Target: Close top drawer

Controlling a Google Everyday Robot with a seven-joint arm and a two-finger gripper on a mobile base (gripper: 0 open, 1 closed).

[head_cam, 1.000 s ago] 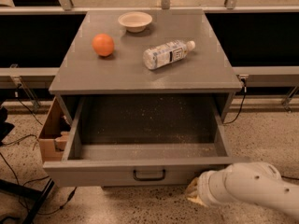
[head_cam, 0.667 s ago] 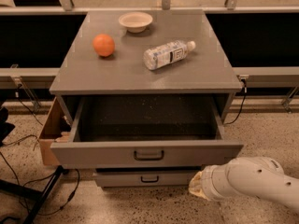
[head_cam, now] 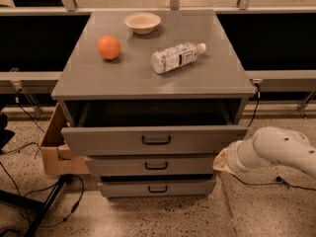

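Gripper (head_cam: 223, 161) beside top drawer (head_cam: 156, 140) front — drawer partly open.

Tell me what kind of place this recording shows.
Probably a lab or test space: a grey drawer cabinet on speckled floor, loose cables, a cardboard box beside it. The tool sits low, near a front corner of the top drawer.

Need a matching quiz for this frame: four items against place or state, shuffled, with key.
1 orange
2 bottle
3 top drawer
4 gripper

A partly pulled out
B lying on its side on the cabinet top
C standing on the left part of the cabinet top
D just below and right of the top drawer's front

Pairs: 1-C, 2-B, 3-A, 4-D
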